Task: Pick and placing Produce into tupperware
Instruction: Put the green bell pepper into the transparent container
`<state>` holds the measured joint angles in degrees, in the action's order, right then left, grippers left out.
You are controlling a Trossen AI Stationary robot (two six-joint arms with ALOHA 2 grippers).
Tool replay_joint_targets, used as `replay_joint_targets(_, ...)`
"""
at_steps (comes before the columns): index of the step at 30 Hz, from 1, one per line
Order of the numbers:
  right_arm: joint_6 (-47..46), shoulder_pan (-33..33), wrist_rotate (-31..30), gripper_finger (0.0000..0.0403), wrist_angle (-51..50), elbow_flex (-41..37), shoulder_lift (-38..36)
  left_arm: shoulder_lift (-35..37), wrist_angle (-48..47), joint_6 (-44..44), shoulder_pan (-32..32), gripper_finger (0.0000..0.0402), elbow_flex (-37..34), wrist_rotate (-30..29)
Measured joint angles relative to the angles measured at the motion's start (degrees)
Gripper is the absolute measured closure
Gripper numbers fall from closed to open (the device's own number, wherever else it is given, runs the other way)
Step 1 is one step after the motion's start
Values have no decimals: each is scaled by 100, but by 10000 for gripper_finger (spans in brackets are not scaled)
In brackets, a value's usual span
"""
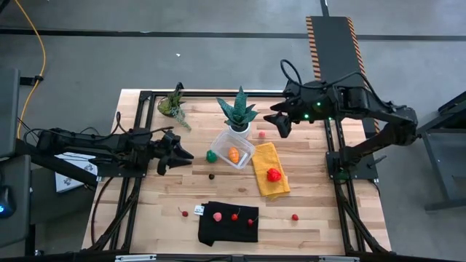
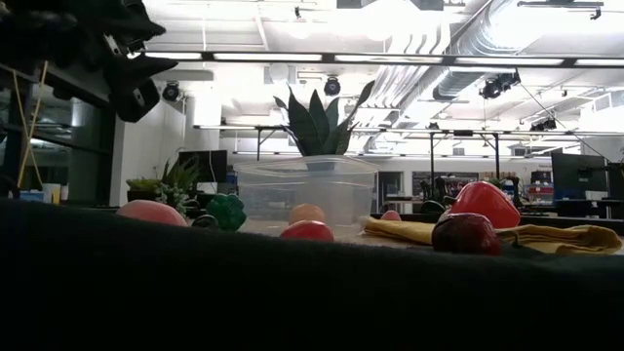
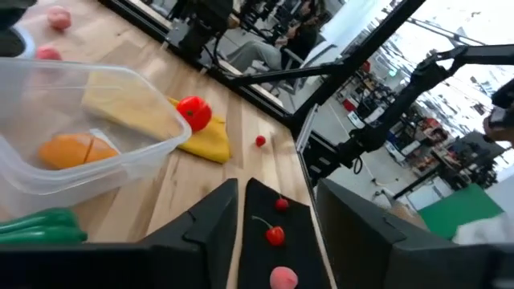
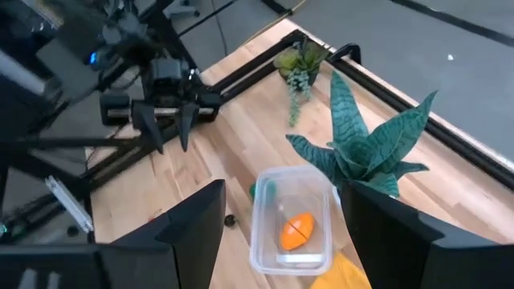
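The clear tupperware [image 1: 243, 143] stands mid-table and holds an orange piece [image 1: 234, 154], which also shows in the right wrist view [image 4: 297, 230]. A green piece [image 1: 211, 155] lies on the table against its left wall. A red piece [image 1: 273, 175] rests on a yellow cloth [image 1: 271, 185]. Small red and pink pieces [image 1: 234, 215] lie on a black cloth [image 1: 228, 227]. My left gripper [image 1: 183, 154] hovers open, left of the container. My right gripper [image 1: 278, 122] is open, raised over the far right part of the table.
A spiky plant in a white pot [image 1: 238, 113] stands just behind the container, and a smaller plant [image 1: 173, 104] sits at the far left. Loose pieces lie on the wood: pink [image 1: 261, 134], dark [image 1: 212, 175], red [image 1: 185, 213] and red [image 1: 295, 217].
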<state>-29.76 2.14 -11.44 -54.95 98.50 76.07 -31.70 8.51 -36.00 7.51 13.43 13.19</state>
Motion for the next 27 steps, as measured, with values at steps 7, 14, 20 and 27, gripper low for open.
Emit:
replay_joint_targets(7, -418, -387, -355, 164, -3, 0, 68, -2, -313, 127, 0, 325, 0, -522)
replay_joint_targets(14, -631, -811, -869, 164, -3, 0, 87, -6, -782, 125, 2, 395, 0, -945)
replay_joint_targets(20, -631, -1016, -1270, 164, -3, 0, 87, -68, -1385, 125, 2, 384, 0, -1459)
replay_joint_targets(27, -632, -1019, -1297, 164, -3, 0, 87, -344, -1228, -28, 4, 396, 2, -2356)
